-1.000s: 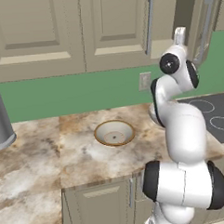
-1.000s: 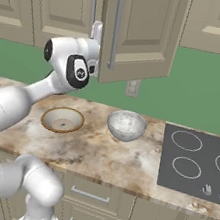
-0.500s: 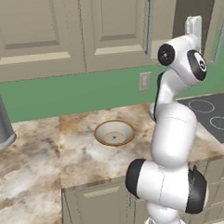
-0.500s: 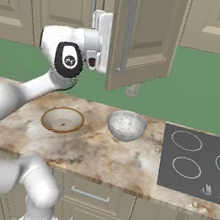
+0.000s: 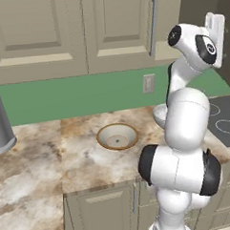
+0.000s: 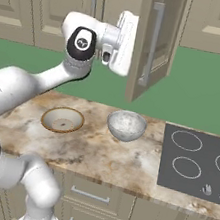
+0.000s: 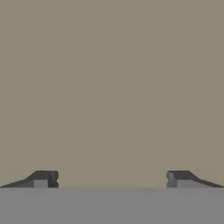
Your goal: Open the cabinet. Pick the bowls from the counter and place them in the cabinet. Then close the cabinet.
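The cabinet's right door (image 6: 156, 43) stands swung out, almost edge-on in the right base view, with its silver bar handle (image 6: 152, 43) on the outer face. The left door (image 5: 117, 31) is shut. My gripper (image 6: 130, 47) is raised beside the open door's inner side, also seen as gripper (image 5: 217, 32). In the hand view the gripper (image 7: 111, 179) is open, its tips wide apart, facing a flat beige surface with nothing between them. On the counter (image 6: 99, 156) sit the cream brown-rimmed bowl (image 6: 63, 119) and the mottled grey-white bowl (image 6: 126, 125).
A dark stovetop (image 6: 199, 162) lies right of the bowls. A tall grey cylinder (image 5: 0, 125) stands at the counter's far left. A wall outlet (image 5: 147, 83) sits on the green backsplash. My own arm hides most of the grey-white bowl in the left base view.
The right cabinet door has swung from slightly ajar to wide open. My hand rose and moved right along with it.
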Motion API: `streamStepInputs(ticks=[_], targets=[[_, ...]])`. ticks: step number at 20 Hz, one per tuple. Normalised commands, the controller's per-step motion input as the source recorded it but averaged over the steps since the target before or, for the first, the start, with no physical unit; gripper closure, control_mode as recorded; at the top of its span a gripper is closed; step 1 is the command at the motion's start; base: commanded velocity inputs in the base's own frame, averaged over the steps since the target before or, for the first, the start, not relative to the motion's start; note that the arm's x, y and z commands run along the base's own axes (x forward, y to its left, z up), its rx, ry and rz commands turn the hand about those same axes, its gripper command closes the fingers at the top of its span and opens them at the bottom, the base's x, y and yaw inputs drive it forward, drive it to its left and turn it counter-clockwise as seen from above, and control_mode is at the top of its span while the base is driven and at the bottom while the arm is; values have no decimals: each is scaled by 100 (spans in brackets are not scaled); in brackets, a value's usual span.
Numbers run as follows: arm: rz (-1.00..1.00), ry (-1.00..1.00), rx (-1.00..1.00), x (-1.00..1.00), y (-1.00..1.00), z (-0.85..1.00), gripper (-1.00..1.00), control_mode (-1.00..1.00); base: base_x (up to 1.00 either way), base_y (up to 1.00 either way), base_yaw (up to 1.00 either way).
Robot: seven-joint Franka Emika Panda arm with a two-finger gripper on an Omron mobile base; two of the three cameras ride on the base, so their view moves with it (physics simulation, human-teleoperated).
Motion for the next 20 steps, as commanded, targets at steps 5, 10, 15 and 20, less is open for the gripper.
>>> streamStepInputs(ticks=[5, 10, 15, 20], targets=[[-6, -11, 32, 78, -96, -99, -100, -100, 0, 0, 0], [-5, -13, 17, 12, -55, -50, -100, -100, 0, 0, 0], [6, -3, 5, 20, -25, -11, -100, -100, 0, 0, 0], [16, -28, -7, -57, 22, -12, -100, -100, 0, 0, 0]])
